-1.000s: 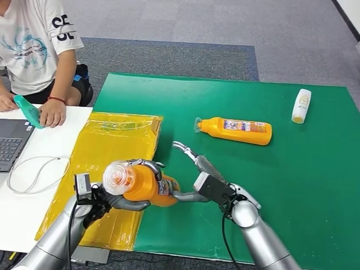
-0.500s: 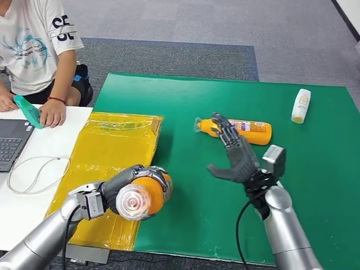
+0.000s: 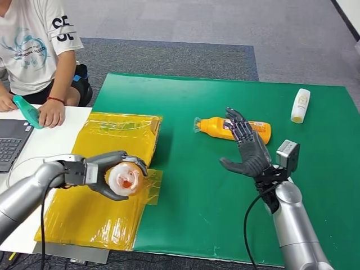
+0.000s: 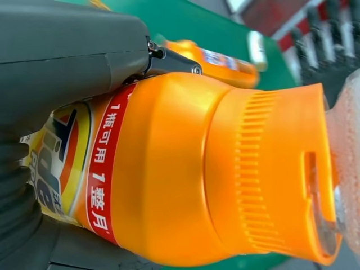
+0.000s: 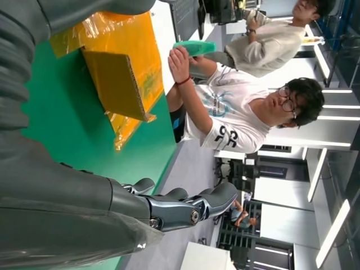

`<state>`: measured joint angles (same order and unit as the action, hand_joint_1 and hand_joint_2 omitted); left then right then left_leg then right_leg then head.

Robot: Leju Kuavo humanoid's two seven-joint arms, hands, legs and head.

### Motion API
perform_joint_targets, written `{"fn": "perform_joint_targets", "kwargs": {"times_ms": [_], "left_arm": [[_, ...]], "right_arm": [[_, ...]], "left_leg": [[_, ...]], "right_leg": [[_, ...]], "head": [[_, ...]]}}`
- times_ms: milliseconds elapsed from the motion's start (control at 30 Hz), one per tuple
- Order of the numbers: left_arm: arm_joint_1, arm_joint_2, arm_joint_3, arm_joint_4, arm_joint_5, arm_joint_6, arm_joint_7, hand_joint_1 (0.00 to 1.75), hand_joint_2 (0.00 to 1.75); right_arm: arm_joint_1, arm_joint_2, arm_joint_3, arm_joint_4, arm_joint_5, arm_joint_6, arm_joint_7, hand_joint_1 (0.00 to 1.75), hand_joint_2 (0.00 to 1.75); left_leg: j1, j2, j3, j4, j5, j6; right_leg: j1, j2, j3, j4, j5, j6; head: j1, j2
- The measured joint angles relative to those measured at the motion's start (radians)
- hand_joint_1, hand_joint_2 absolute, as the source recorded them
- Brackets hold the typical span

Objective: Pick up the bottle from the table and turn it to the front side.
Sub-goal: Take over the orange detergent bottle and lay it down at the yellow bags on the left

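Observation:
My left hand (image 3: 99,170) grips an orange detergent bottle (image 3: 124,179) above the yellow board, its clear cap end turned toward the camera. In the left wrist view the bottle (image 4: 203,174) shows its orange shoulder, ribbed collar and a red label band, with my left hand (image 4: 63,62) wrapped around its body. My right hand (image 3: 246,147) is raised over the green mat with fingers spread and nothing in it; its fingers (image 5: 182,205) show up close in the right wrist view. A second orange bottle (image 3: 220,128) lies on its side on the mat just beyond that hand.
A yellow wrapped board (image 3: 97,219) lies at the green mat's (image 3: 195,202) left edge. A small white bottle (image 3: 300,105) lies at the far right. On the white table (image 3: 17,208) are a laptop (image 3: 12,143) and cable. A person (image 3: 34,45) sits at the far left.
My left hand has carried the bottle leftward over the yellow board. My right hand let go of the bottle, swung away to the right and lifted, fingers spread.

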<state>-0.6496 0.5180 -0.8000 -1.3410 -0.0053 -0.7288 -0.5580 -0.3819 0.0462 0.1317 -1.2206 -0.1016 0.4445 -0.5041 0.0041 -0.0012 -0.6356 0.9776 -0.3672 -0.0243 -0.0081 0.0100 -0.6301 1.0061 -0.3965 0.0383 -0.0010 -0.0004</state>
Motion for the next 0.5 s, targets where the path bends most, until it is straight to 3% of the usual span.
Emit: {"fn": "perform_joint_targets", "kwargs": {"times_ms": [233, 500], "left_arm": [[-0.185, 0.109, -0.09, 0.029, 0.155, -0.08, 0.146, 1.75, 1.75], [-0.308, 0.119, -0.239, 0.132, 0.194, -0.094, 0.25, 1.75, 1.75]], "right_arm": [[-0.026, 0.002, 0.03, 0.054, 0.016, -0.024, -0.016, 0.0, 1.75], [-0.058, 0.023, 0.07, 0.108, 0.033, -0.021, -0.023, 0.0, 1.75]], "left_leg": [[0.0, 0.0, 0.0, 0.0, 0.0, 0.0], [0.0, 0.0, 0.0, 0.0, 0.0, 0.0]], "right_leg": [[0.0, 0.0, 0.0, 0.0, 0.0, 0.0], [0.0, 0.0, 0.0, 0.0, 0.0, 0.0]], "head": [[0.0, 0.0], [0.0, 0.0]]}}
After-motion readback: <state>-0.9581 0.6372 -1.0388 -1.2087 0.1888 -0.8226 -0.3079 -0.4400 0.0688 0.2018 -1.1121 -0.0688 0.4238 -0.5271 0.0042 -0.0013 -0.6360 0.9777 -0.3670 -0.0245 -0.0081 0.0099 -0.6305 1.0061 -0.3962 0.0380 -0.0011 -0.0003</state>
